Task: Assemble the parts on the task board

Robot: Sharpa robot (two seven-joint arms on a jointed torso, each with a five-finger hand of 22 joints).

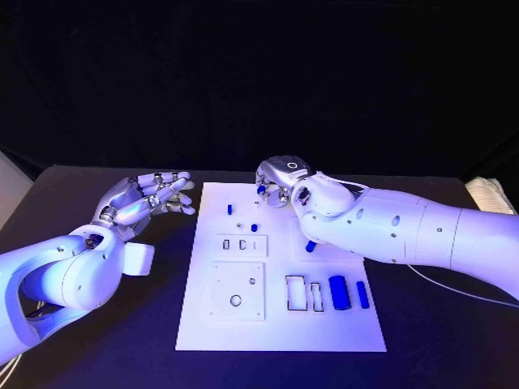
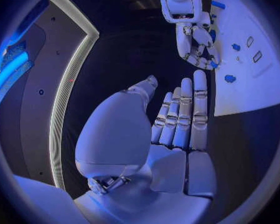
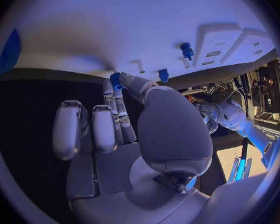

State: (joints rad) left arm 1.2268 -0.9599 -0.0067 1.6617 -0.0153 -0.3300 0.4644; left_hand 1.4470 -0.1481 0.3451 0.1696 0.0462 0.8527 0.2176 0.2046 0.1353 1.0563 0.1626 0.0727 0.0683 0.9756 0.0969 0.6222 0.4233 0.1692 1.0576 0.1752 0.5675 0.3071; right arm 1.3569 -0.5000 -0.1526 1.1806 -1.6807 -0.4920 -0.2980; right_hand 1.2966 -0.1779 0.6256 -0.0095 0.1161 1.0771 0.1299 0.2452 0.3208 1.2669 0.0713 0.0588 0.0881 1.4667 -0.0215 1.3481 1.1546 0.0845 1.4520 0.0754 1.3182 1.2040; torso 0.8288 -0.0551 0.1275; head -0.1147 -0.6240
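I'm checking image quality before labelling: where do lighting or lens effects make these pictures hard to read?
Head view: blue-violet light tints the white board, and the black backdrop swallows detail. Left wrist view: fisheye bends the board's edge, and a bright light strip glares. Right wrist view: the right hand darkens the nearby board, and the far board blurs.

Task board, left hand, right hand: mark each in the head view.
Task board (image 1: pixel 280 324), head view, bare near part of plate.
Left hand (image 1: pixel 146 199), head view, palm.
Right hand (image 1: pixel 280 180), head view, back of hand.

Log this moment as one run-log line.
right hand: pinches blue part at far edge of task board | left hand: open, beside board, holds nothing | two blue bars: lying near right
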